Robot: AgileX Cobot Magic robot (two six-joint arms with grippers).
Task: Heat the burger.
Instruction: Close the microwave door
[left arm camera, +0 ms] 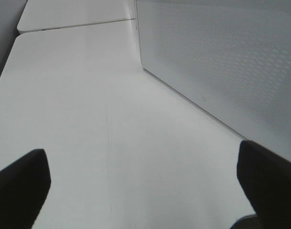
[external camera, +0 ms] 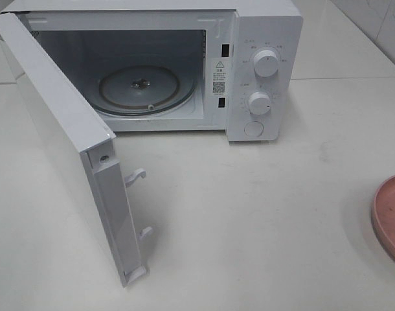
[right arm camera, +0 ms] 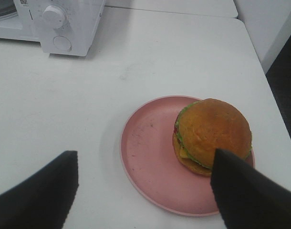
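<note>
Burger point(right arm camera: 213, 136) off-centre on plate point(right arm camera: 150, 157), uncovered.

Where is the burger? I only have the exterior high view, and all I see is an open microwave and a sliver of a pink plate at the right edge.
Observer: The burger sits on that pink plate, toward one side of it rather than in the middle. The right wrist view shows it.
Operator: Is the right gripper holding it?
Observer: No. The right gripper hangs above the plate with its jaws apart and nothing between them.
Operator: And the left gripper?
Observer: The left gripper is open and empty too, over bare table beside the perforated panel of the microwave door.
</note>
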